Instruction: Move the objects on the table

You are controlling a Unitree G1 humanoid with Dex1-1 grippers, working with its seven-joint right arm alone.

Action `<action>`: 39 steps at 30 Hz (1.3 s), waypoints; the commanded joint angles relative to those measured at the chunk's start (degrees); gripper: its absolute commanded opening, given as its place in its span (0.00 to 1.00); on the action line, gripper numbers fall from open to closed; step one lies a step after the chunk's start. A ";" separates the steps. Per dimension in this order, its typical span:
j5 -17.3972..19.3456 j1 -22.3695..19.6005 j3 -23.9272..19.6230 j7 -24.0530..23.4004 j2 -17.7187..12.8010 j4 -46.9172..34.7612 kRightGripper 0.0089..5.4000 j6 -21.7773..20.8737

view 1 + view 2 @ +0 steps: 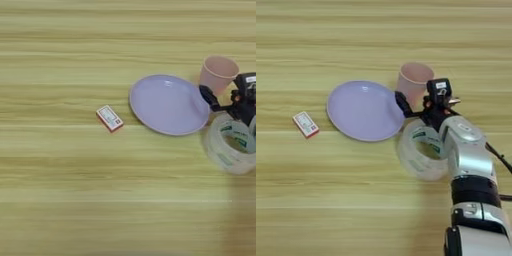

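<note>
**Inspector:** Which step is in hand?

**Onlooker:** The approach, as I judge it. The right gripper hangs between the pink cup and the tape roll. One black finger reaches out over the near rim of the lilac plate; the other I cannot make out, but the fingers stand wide. They do not appear to hold anything.

**Inspector:** Where do the task's things lie?

**Onlooker:** The cup stands upright just beyond the fingers, mouth up, close by the plate's edge. The tape roll lies flat on the counter just behind and beneath the fingers, partly under the silver forearm. A small red-and-white box lies well apart, on the far side of the plate from the fingers. No blue block shows in either view.

**Inspector:** What does the next move call for?

**Onlooker:** If the cup is the target, a short advance with the fingers set about its wall, gently, since it looks light and easy to tip. If the roll, a drawing back and a drop over its rim.

**Inspector:** Room and edges?

**Onlooker:** It is tight about the fingers: cup, plate and roll crowd together. Past the plate and toward the near side the counter lies broad and open. No counter edge shows.
</note>
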 commanded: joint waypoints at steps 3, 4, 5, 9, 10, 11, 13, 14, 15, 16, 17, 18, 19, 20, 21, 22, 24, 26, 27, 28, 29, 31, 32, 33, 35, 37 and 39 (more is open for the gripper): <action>-0.61 -6.01 -0.30 -1.50 -1.85 0.54 1.00 -3.10; -0.68 -6.39 -0.31 -1.63 -1.82 1.15 1.00 -3.27; -0.71 -6.80 -0.37 -1.80 -1.79 1.78 1.00 -3.44; -0.68 -8.04 -0.46 -2.18 -1.83 3.76 1.00 -4.11; -0.67 -8.34 -0.46 -2.23 -1.81 4.16 1.00 -4.28; -0.72 -8.72 -0.45 -2.37 -1.80 4.71 1.00 -4.52; -0.80 -9.47 -0.45 -2.61 -1.78 5.86 1.00 -4.94; -0.87 -9.84 -0.46 -2.76 -1.78 6.47 1.00 -5.20; -0.94 -10.23 -0.48 -2.95 -1.78 7.14 1.00 -5.53; -1.02 -10.71 -0.51 -3.26 -1.78 7.94 1.00 -5.94; -1.06 -11.11 -0.51 -3.53 -1.78 8.63 1.00 -6.28; -1.07 -11.45 -0.51 -3.71 -1.76 9.24 1.00 -6.52; -1.08 -11.75 -0.51 -3.81 -1.74 9.78 1.00 -6.74; -1.12 -12.17 -0.50 -3.92 -1.74 10.66 1.00 -7.06; -1.14 -12.61 -0.55 -4.07 -1.76 11.55 1.00 -7.35; -1.13 -13.10 -0.63 -4.22 -1.80 12.53 1.00 -7.68; -0.99 -13.77 -0.77 -4.25 -1.85 13.85 1.00 -8.27; -0.94 -14.25 -0.75 -4.14 -1.86 14.75 1.00 -8.78; -0.97 -14.50 -0.70 -4.10 -1.85 15.19 1.00 -8.99; -0.99 -14.81 -0.66 -4.10 -1.82 15.71 1.00 -9.22; -1.00 -15.07 -0.63 -4.08 -1.79 16.17 1.00 -9.44; -0.99 -15.50 -0.61 -3.99 -1.78 16.95 1.00 -9.77; -0.99 -15.72 -0.61 -3.98 -1.79 17.36 1.00 -9.92; -1.00 -15.94 -0.61 -3.97 -1.80 17.80 1.00 -10.09; -0.92 -16.33 -0.65 -3.96 -1.79 18.54 1.00 -10.43; -0.81 -16.75 -0.75 -3.96 -1.77 19.22 1.00 -10.76; -0.75 -17.30 -0.83 -4.01 -1.69 20.06 1.00 -11.13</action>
